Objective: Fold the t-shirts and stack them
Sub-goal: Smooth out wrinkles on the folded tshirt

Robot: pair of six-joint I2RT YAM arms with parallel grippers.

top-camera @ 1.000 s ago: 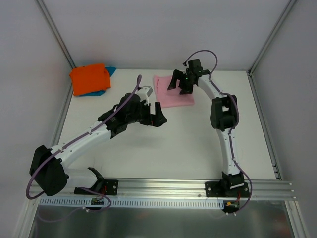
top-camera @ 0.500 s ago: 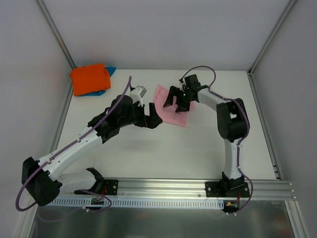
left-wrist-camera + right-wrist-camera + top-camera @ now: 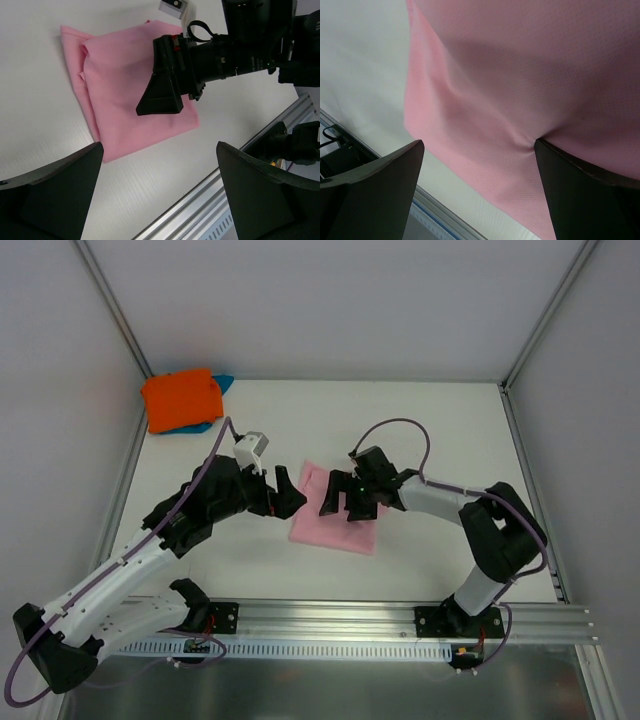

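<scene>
Top: folded light-pink cloth t-shirt (image 3: 325,528) lies nearer than a second ago, dragged from the far side; right gripper (image 3: 346,506) atop it.
Left wrist: left gripper (image 3: 159,155) spread wide, empty, shirt just ahead.
Right wrist: fingers (image 3: 375,195) wide apart, seemingly pressing cloth, not pinching.

No readable text, brand, number or sign in any view; small white block (image 3: 173,5) with a dark square, left wrist view, top edge: no characters legible; pink t-shirt (image 3: 335,525) shows plain cloth.
</scene>
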